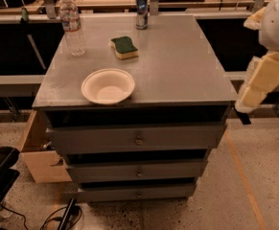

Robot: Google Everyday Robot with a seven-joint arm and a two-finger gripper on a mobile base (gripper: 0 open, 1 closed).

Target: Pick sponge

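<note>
Sponge [124, 47] sits green-side up on the worktop [187, 66], well left of my gripper [248, 99], behind the bare white bowl [108, 86]; my gripper is open.

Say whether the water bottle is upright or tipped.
Upright: the water bottle stands cap-up on the cabinet top. The gripper hangs well to the right of it.

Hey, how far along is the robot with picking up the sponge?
Nothing looks done yet: the small yellow sponge with a green scouring top lies untouched on the grey metal cabinet top, behind the white bowl. The pale yellow gripper hangs off the cabinet's right edge, away from it. Reaching, grasping and lifting are all left.
</note>
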